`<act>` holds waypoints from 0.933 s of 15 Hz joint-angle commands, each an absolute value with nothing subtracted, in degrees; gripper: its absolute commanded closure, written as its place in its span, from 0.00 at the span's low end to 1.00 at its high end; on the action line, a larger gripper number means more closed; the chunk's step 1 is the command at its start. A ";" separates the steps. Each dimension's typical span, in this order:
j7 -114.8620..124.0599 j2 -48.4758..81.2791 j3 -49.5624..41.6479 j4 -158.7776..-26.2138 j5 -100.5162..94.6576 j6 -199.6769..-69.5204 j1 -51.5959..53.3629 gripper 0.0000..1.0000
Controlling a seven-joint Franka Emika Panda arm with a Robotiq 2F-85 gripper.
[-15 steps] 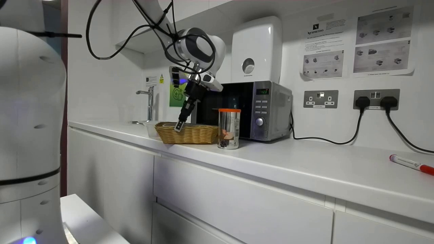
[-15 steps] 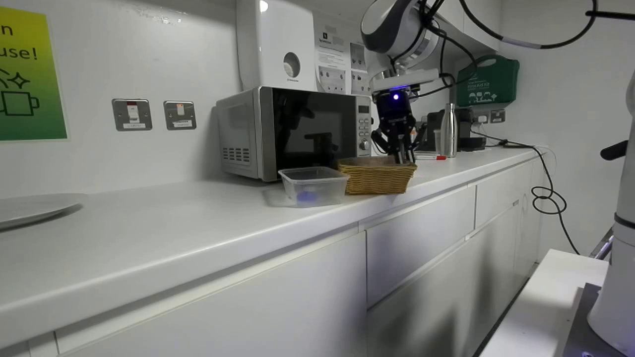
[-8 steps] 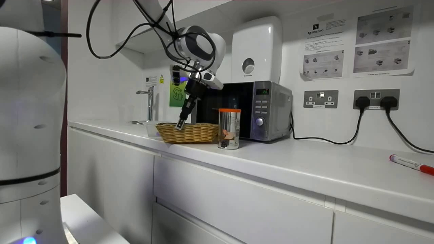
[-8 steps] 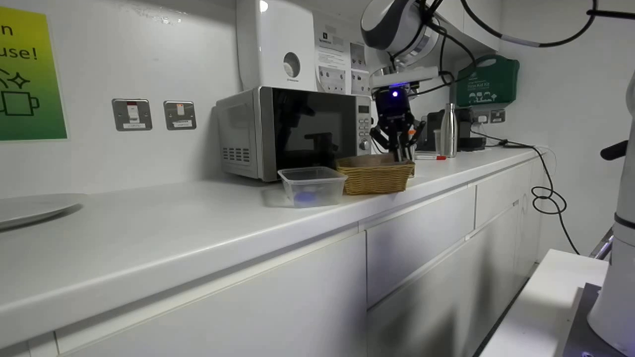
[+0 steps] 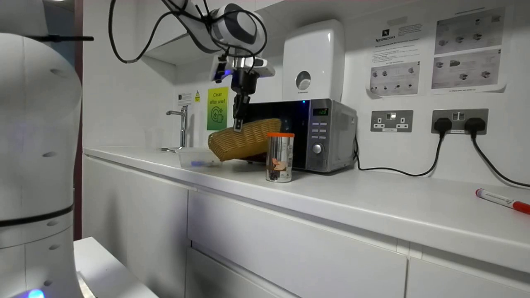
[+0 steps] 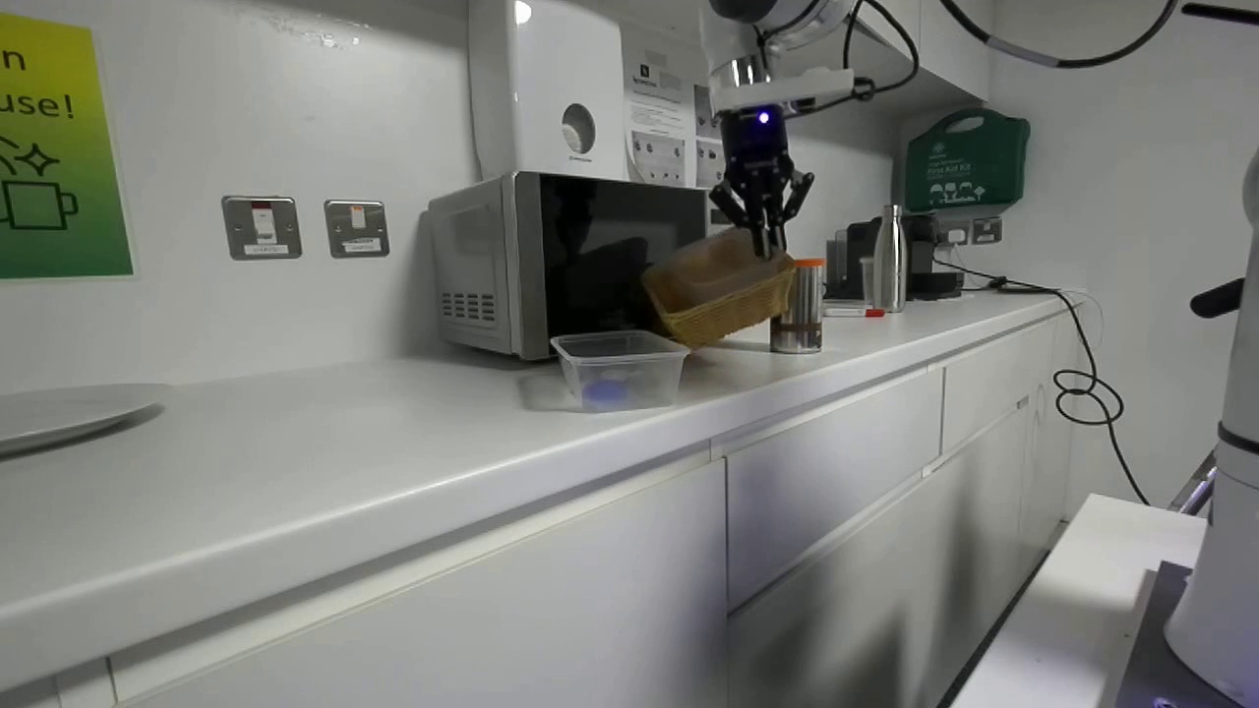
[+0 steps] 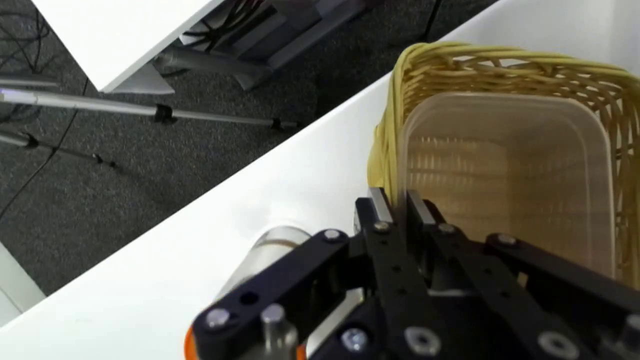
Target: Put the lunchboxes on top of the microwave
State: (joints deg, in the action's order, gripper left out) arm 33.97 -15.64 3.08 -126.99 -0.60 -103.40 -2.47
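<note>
So the end effector (image 7: 399, 201) is pinched nearly closed on the rim of the wicker basket (image 5: 244, 140), held at a tilt mid-frame in front of the microwave (image 6: 600, 265). There's a clear tub (image 7: 460, 200) nested in it, can't tell if its edge is caught too. A second tub (image 6: 623, 376) sits on the worktop (image 6: 413, 423) near frame centre, orange-lidded can (image 5: 279, 159) just right of the basket.

In both exterior views a microwave (image 5: 319, 138) stands on the desk (image 5: 372, 203), about mid-frame. Before it the hand (image 5: 238, 125) holds a basket (image 5: 246, 141), tilted down leftward, a tub (image 7: 507, 177) inside it. Another tub (image 6: 620, 374) stands on the desk left of the basket; to the basket's right stands a can (image 5: 280, 159), and farther right lies a pen (image 5: 503, 201).
</note>
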 commanded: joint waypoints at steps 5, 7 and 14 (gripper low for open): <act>30.51 -18.13 5.12 -116.88 -7.53 -98.47 -2.39 0.97; 29.81 -18.49 5.71 -115.07 -8.79 -97.70 -2.32 0.97; 26.85 -19.74 6.00 -112.26 -10.18 -97.18 -2.25 0.97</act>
State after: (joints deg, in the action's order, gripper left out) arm 28.89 -19.38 6.04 -114.60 -9.10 -98.96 -2.32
